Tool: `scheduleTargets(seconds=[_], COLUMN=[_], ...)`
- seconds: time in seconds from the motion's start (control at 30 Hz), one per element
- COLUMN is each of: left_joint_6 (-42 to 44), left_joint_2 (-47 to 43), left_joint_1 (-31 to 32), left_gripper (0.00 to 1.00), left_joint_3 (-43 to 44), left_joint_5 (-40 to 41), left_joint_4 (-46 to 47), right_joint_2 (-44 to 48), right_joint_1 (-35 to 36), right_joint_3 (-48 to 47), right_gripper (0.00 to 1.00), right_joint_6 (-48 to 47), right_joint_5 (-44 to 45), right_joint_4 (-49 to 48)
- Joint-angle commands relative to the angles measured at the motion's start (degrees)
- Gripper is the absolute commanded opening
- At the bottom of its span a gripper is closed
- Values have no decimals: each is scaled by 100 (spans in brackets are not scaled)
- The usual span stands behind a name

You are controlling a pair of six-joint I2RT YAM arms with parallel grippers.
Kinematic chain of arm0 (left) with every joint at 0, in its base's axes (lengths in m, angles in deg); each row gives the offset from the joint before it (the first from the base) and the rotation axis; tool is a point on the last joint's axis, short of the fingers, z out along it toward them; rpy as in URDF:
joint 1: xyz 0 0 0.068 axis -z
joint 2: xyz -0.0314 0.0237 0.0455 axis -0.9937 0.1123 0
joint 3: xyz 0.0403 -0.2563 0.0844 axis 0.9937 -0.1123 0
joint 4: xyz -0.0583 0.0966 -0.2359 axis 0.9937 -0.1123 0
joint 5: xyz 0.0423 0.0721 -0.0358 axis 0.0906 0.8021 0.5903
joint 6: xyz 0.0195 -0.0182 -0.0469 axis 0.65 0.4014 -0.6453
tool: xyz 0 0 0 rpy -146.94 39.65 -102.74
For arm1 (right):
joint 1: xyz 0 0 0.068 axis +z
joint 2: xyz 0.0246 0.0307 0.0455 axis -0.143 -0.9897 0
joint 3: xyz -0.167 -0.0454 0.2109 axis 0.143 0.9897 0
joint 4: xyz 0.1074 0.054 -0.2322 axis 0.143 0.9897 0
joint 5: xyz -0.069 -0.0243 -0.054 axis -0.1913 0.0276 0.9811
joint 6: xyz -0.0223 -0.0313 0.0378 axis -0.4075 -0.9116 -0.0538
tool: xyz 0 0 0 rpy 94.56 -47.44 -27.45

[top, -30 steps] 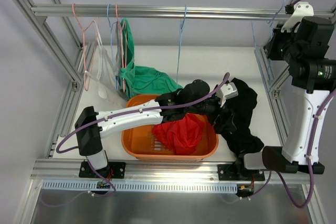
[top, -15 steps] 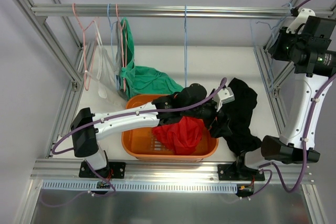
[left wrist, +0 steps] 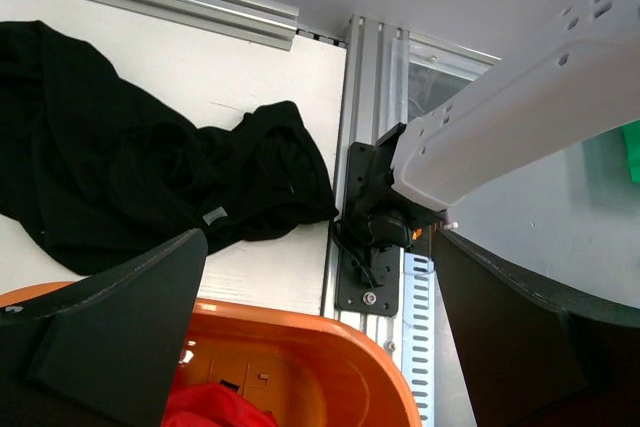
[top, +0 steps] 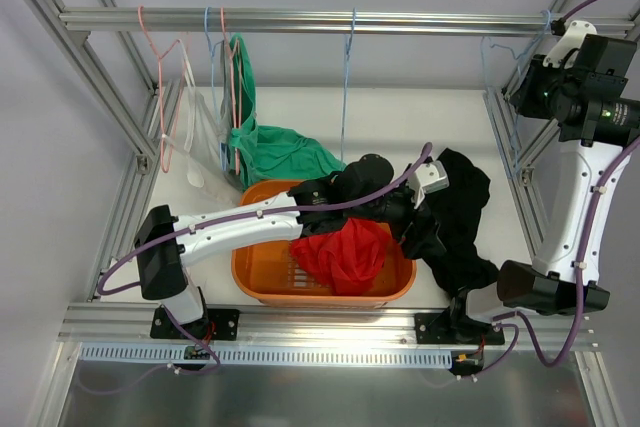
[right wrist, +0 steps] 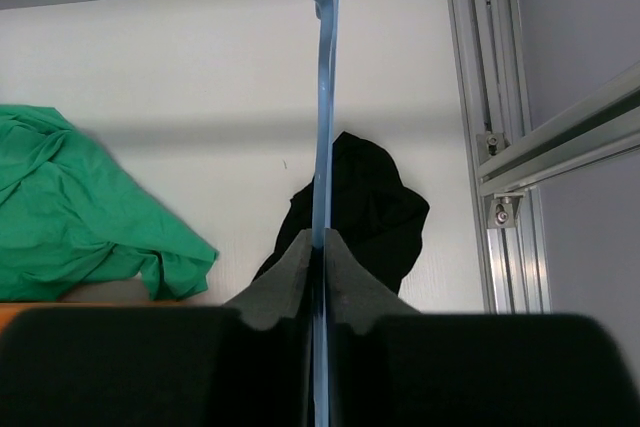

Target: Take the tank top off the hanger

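Observation:
The black tank top (top: 458, 205) lies crumpled on the white table, right of the orange basket; it also shows in the left wrist view (left wrist: 130, 182) and the right wrist view (right wrist: 368, 205). High at the right end of the rail, my right gripper (top: 548, 25) is shut on a thin blue hanger (top: 500, 47) with nothing on it; its strip (right wrist: 323, 97) runs straight up from between the pressed pads, where the gripper (right wrist: 317, 244) closes. My left gripper (top: 418, 234) stands open, empty, over the basket's right rim beside the tank top; its fingers (left wrist: 110, 337) are spread wide.
The orange basket (top: 250, 277) holds a red garment (top: 340, 255). A green garment (top: 285, 152) hangs at the left among pink and clear hangers (top: 165, 97). Another blue hanger (top: 346, 87) hangs mid-rail. Aluminium frame posts (top: 510, 137) stand close by the right arm.
My right arm has come down toward the rail's right end with the blue hanger. The left gripper barely moved over the basket rim. The mid-rail blue hanger sways.

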Motion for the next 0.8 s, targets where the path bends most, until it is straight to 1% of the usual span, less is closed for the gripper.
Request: scheduleTargets(seconds=[0.0, 0.03, 0.1, 0.13, 0.2, 0.23, 0.27, 0.3, 0.37, 0.47, 0.5, 0.53, 0.57, 0.6, 0.63, 0.67, 0.7, 0.73, 0.77], left_joint_6=[68, 77, 104, 121, 139, 148, 165, 183, 218, 244, 244, 244, 279, 332, 367, 446, 507, 639, 718], left_joint_2=[-16, -42, -43, -25, 10, 62, 106, 159, 361, 809, 1079, 1239, 1388, 1555, 1896, 2056, 2232, 2556, 2707], left_joint_1=[46, 46, 46, 46, 46, 46, 46, 46, 38, 38, 38, 38, 38, 38, 38, 38, 38, 38, 38], left_gripper=[99, 99, 99, 99, 99, 99, 99, 99, 99, 99, 99, 99, 99, 99, 99, 99, 99, 99, 99], left_joint_3=[192, 148, 121, 138, 174, 235, 270, 314, 463, 806, 920, 1164, 1297, 1429, 1761, 1921, 2097, 2403, 2545], left_joint_5=[-174, -165, -104, -95, -104, -138, -147, -148, 19, 19, 19, 19, 19, -15, 2, 37, 54, 98, 151], left_joint_4=[133, 133, 133, 133, 133, 133, 133, 133, 115, 72, 63, 62, 62, 62, -94, -122, -166, -192, -210], right_joint_2=[102, 154, 233, 312, 392, 523, 611, 699, 996, 1428, 1803, 2007, 2244, 2777, 3087, 3404, 3711, 4280, 4521], right_joint_1=[-25, -25, -25, -25, -25, -25, -25, -25, -25, -25, -25, -25, -25, -25, -25, -25, -25, -25, -25], right_joint_3=[11, 38, 82, 73, 21, 3, -15, -67, -164, -208, -95, 2, 124, 282, 484, 930, 1126, 1310, 1556], right_gripper=[15, 28, 33, 43, 50, 76, 95, 99, 100, 99, 99, 100, 99, 99, 100, 99, 100, 100, 100], right_joint_6=[-41, -41, -41, -41, -24, 29, 73, 108, 239, 415, 485, 547, 608, 731, 810, 881, 1064, 1136, 1197], right_joint_5=[-109, -30, 93, 111, 190, 234, 304, 496, 830, 1822, 2321, 2465, 2528, 2450, 2336, 2187, 1933, 1757, 1633], right_joint_4=[-268, -277, -286, -295, -295, -286, -295, -277, -190, -145, -154, -163, -224, -303, -399, -661, -768, -865, -996])
